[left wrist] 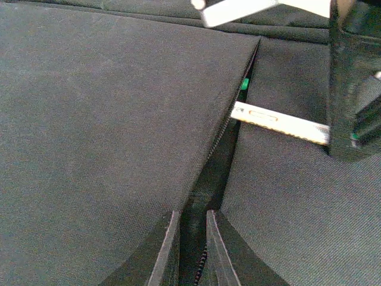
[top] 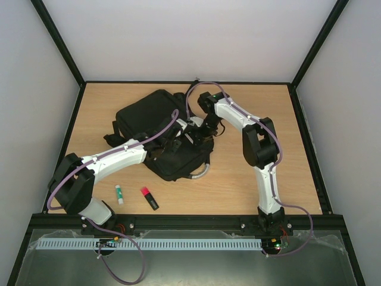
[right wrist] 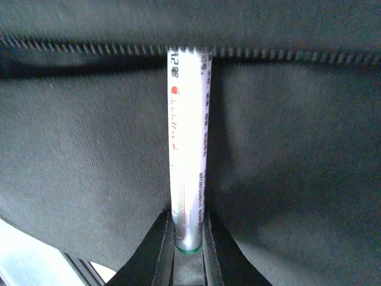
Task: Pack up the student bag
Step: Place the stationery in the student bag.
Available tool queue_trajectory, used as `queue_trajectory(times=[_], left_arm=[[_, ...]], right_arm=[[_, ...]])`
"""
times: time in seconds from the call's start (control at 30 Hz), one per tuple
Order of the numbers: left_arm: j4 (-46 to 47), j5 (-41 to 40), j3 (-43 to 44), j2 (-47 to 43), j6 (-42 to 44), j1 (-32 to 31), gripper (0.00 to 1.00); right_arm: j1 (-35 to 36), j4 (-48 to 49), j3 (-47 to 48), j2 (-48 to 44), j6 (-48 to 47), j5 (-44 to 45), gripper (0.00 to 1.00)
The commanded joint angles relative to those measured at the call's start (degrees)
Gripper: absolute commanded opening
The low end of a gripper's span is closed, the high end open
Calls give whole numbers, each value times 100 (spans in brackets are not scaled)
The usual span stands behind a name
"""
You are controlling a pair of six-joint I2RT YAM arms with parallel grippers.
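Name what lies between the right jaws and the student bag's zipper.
A white pen, held by those jaws, spans the stretch to the zipper of the student bag, seen in the right wrist view.

The student bag point(top: 156, 122) lies in the middle of the table point(top: 250, 190), and both arms meet over its near-right part. There the left fingers point(left wrist: 168, 253) pinch the edge of the zip slot, and just right of them the right fingers point(right wrist: 159, 253) hold a pen point(right wrist: 189, 149), its far end at that slot. In front of the bag, toward its left, a small stick point(top: 119, 193) and a marker point(top: 149, 198) lie side by side on the table, apart from it.
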Motion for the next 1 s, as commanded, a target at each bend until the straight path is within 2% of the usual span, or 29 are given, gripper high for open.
queue_trajectory(times=[0.0,0.3,0.43,0.53,0.63,0.8,0.97], left_arm=[[-16,30,128,-51,11,-39,14],[-25,17,122,-21,11,-47,14],[-34,13,131,-14,11,-48,14],[-34,-1,121,-29,20,-56,14],[-34,3,126,-40,27,-55,14],[-42,21,140,-61,23,-52,14],[-48,-6,134,-91,20,-52,14]], right_arm=[[130,-6,447,252,264,-137,1],[139,948,459,184,795,-293,7],[139,1179,115,-96,548,-340,20],[138,1388,-458,-596,65,-91,36],[132,1546,-1070,-1093,-433,208,41],[128,1830,-1694,-1479,-771,678,37],[135,2037,-1651,-1249,-546,308,19]])
